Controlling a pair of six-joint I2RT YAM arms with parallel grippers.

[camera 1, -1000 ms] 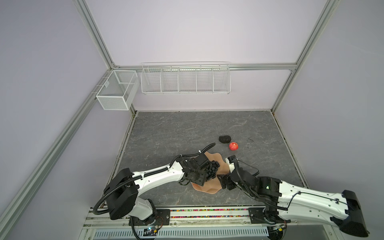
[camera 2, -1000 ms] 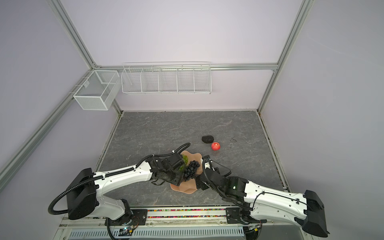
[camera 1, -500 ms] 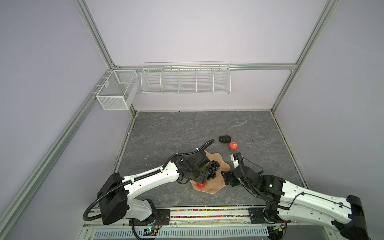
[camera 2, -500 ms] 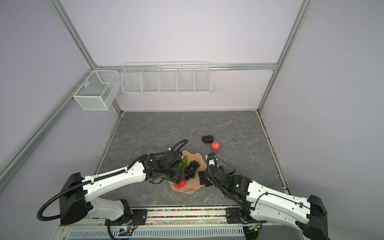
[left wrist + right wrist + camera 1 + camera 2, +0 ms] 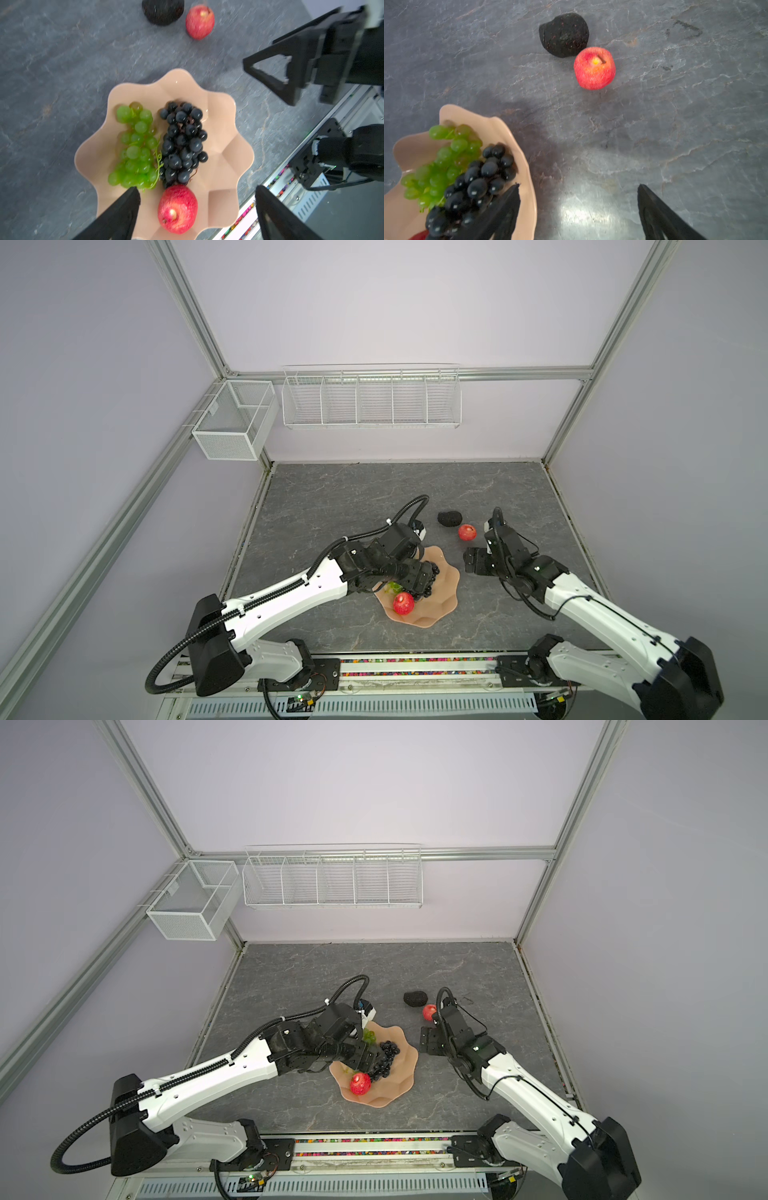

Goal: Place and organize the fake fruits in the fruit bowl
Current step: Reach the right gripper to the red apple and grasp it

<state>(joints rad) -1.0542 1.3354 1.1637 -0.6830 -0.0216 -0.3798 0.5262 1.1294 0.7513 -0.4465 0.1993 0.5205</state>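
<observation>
Avocado [image 5: 449, 517] beside apple [image 5: 467, 532], behind bowl [image 5: 446, 591]

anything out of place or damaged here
The black bumpy fruit and one red apple lie on the table, outside the bowl. The black one shows what looks like a crack on one side. Nothing spilled.

Two red apples are counted: one apple [image 5: 177, 208] in the bowl below the left pincer [image 5: 195, 188], the other apple [image 5: 594, 68] ahead of the right pincer [image 5: 578, 185]. One green grape bunch [image 5: 135, 149] and one dark grape bunch [image 5: 182, 143] are counted just ahead of the left pincer. One black bumpy fruit [image 5: 564, 34] is counted ahead of the right pincer, beside the second apple. One fruit bowl [image 5: 226, 149] is counted beneath the left pincer. Two white wire baskets are counted far beyond both pincers: a long basket [image 5: 371, 400] and a boxy basket [image 5: 235, 420].
</observation>
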